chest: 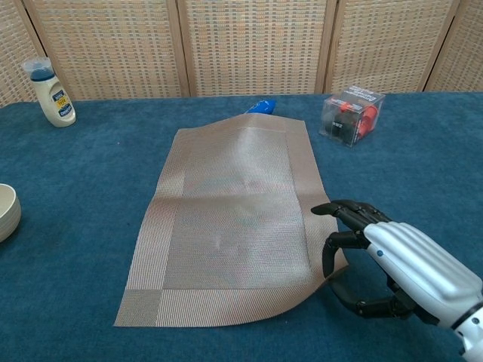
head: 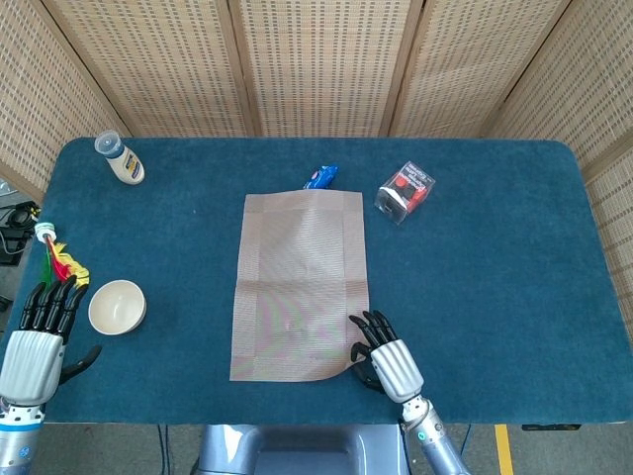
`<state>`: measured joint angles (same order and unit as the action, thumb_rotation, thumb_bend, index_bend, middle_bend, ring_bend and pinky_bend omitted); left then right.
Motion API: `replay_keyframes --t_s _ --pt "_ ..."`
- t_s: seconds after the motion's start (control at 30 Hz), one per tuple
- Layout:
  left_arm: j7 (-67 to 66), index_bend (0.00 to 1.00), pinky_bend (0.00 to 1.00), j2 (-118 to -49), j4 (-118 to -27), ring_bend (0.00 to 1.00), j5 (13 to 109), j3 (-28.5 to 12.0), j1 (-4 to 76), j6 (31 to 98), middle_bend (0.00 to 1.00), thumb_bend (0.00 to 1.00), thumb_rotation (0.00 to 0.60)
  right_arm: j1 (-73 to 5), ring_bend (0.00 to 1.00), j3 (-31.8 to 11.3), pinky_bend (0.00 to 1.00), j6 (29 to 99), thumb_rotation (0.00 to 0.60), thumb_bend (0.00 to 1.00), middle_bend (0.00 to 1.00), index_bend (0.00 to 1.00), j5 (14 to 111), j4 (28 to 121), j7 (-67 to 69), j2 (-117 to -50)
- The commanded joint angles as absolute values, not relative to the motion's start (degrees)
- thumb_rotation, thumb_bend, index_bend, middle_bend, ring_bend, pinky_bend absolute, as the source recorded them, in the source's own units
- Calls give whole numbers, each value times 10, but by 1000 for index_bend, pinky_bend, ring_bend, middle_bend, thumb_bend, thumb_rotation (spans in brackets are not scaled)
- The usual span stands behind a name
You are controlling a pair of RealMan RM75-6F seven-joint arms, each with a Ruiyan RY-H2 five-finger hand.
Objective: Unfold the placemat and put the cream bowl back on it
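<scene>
Right hand (chest: 392,264), silver-backed with black fingers, pinched the lifted near right corner of the woven beige placemat (head: 300,284), thumb beneath and fingers curled over the edge. That ribbed rectangular placemat lay unfolded, creased across its middle, at the centre of the blue felt-covered bench (head: 495,267). Left hand (head: 42,336) held nothing, fingers straight, at the bench's near left edge just beside the round cream bowl (head: 117,307).

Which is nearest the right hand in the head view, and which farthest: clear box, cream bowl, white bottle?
From the right hand:
1. Clear box, straight beyond it near the table's far edge.
2. Cream bowl, far to the left, beside the left hand.
3. White bottle, far left corner.
</scene>
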<state>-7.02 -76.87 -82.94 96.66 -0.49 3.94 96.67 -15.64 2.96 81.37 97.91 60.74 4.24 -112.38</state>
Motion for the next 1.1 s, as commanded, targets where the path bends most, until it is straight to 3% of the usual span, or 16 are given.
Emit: replay_keyframes --t_s 0.03,0.4,0.8,1.1 --pt "-70 40 0 -769 -830 0 967 -5 39 966 0 173 600 -157 0 30 53 814 600 622 188 582 978 609 42 -1122" --pt "-73 40 0 -770 -830 0 970 -4 39 965 0 174 600 -154 0 36 53 830 600 630 188 581 987 636 27 -1093" --pt "-74 40 0 -770 -831 0 969 -6 38 962 0 174 600 -137 0 37 53 881 600 628 188 582 998 689 12 -992" --pt "-78 40 0 -771 -832 0 971 -6 37 962 0 174 600 -134 0 6 57 884 600 627 188 587 961 691 33 -922"
